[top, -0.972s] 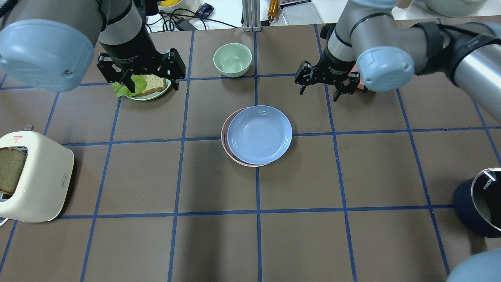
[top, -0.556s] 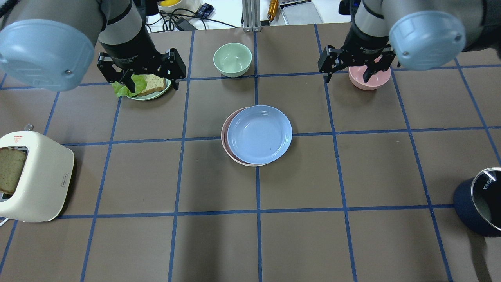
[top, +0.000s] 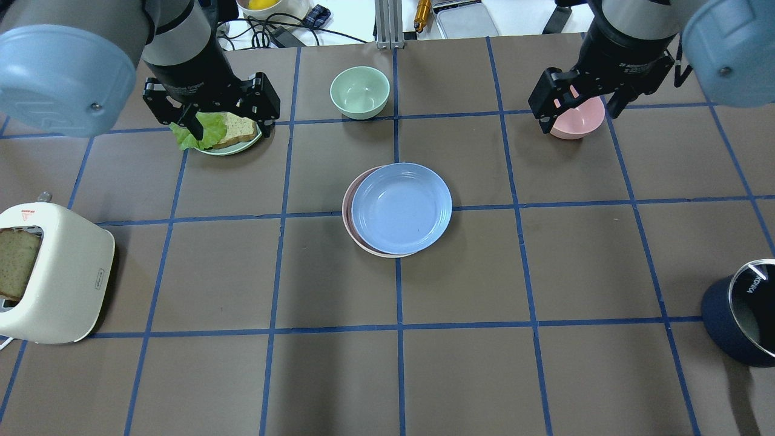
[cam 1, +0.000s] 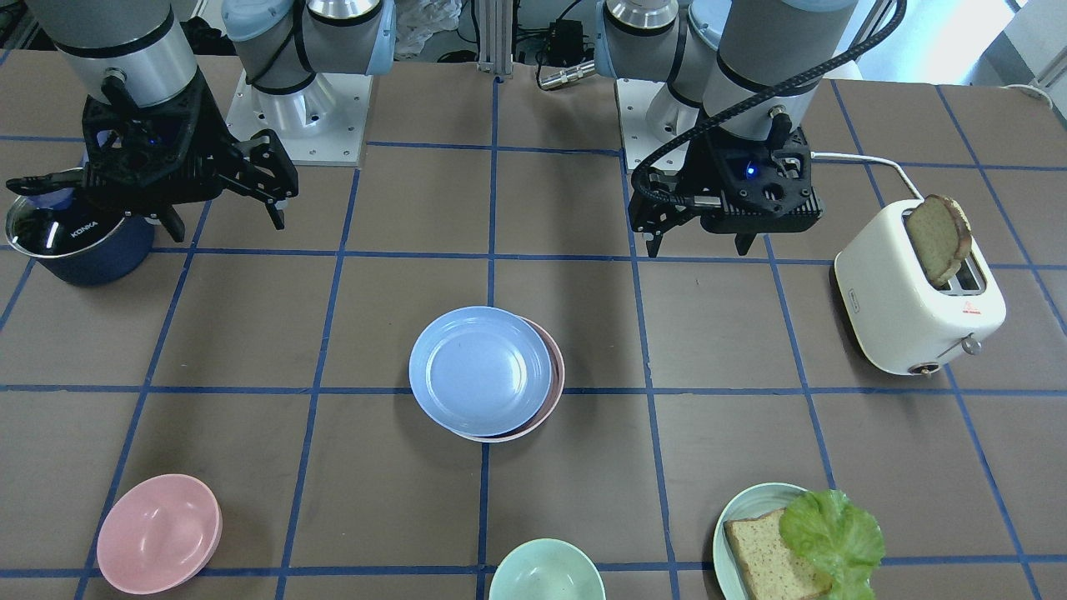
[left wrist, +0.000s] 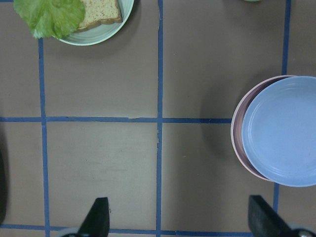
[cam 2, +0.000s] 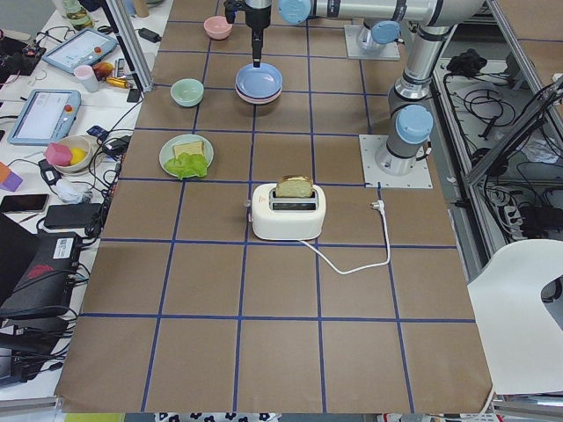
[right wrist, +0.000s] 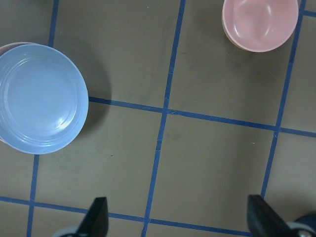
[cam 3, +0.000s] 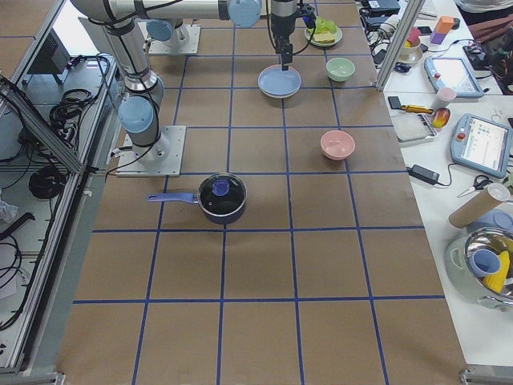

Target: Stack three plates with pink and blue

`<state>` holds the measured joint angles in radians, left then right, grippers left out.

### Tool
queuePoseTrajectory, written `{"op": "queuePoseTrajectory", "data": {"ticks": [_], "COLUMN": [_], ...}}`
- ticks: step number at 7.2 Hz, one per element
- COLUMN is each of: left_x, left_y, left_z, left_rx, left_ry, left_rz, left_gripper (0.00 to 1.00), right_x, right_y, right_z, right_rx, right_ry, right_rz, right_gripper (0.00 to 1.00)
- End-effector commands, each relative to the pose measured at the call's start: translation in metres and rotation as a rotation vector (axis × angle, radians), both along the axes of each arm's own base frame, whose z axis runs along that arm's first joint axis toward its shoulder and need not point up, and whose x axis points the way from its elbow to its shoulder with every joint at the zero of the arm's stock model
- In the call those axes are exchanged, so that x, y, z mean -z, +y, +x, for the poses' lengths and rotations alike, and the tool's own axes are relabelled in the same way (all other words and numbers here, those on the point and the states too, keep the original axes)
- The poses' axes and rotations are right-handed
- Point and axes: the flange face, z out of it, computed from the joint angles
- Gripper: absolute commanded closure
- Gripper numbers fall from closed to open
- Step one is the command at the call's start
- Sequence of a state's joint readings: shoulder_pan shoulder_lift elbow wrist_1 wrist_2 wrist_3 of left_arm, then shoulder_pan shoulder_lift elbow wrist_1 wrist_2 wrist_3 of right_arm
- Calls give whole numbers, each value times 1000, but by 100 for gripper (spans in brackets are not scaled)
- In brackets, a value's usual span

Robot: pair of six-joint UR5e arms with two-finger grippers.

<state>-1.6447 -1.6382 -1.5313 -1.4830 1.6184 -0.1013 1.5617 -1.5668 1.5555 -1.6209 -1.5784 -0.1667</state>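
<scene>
Blue plate (top: 401,208) sits on the pink plate (top: 347,213), shifted slightly so a crescent of pink rim shows. The stack is at mid-tabletop (top: 242,272). A third plate cannot be made out.

Left gripper (top: 233,124): raised, fingers spread wide, empty.

Right gripper (top: 578,118): raised, fingers spread wide, empty.

Both are well apart from the stack.

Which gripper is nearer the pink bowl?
Right. The right gripper hangs high, on the same side as the pink bowl; the left gripper is far off, beyond the stacked plates.
</scene>
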Motion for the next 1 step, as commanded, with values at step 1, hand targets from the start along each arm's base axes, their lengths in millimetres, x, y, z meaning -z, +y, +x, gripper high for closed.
{"op": "queuePoseTrajectory", "data": {"ticks": [1], "left_x": [0], "left_y": [0], "left_z": [2], "left_rx": [-8], "left_ry": [-1], "left_rz": [0], "left_gripper": [0], "right_x": [-6], "right_y": [4], "right_z": [1], "right_rx": [63], "right_ry": [-9], "right_rz": [-9], "right_gripper": [0]}}
